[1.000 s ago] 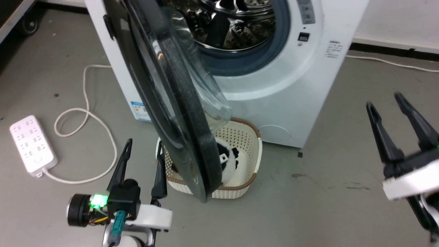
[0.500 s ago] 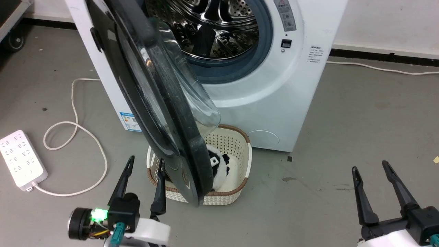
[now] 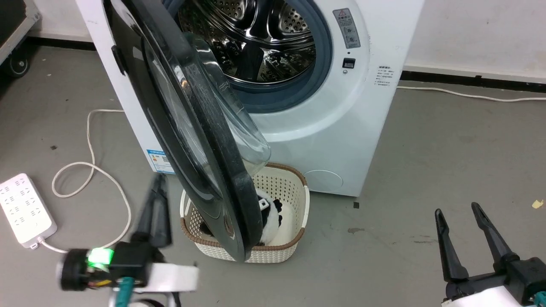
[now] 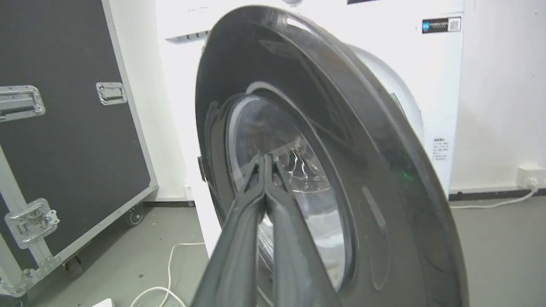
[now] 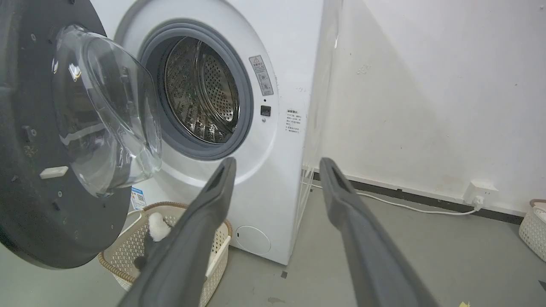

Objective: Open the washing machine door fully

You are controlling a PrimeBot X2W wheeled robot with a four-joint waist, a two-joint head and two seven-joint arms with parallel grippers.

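The white washing machine [image 3: 341, 119] stands at the top of the head view, its steel drum exposed. The washing machine door [image 3: 200, 140], a glossy black disc with a bulging glass bowl, is swung out and turned edge-on to the head camera. My left gripper [image 3: 160, 179] is shut on nothing, low on the door's outer side and apart from it. In the left wrist view the closed fingers [image 4: 260, 200] point at the door's outer window [image 4: 341, 128]. My right gripper [image 3: 457, 209] hangs open over the floor at the lower right, far from the door. The right wrist view, past the open gripper [image 5: 277, 162], takes in the door's inner face [image 5: 25, 170].
A cream basket [image 3: 298, 204] with a black-and-white plush toy sits on the floor under the door's lower edge. A white power strip [image 3: 23, 209] and its looping cable [image 3: 91, 166] lie at the left. A black flight case [image 4: 64, 128] stands left of the machine.
My left gripper's fingers have closed together and the hand has shifted slightly left. The right gripper has come down to the lower right. The head camera has tilted, shifting the whole picture.
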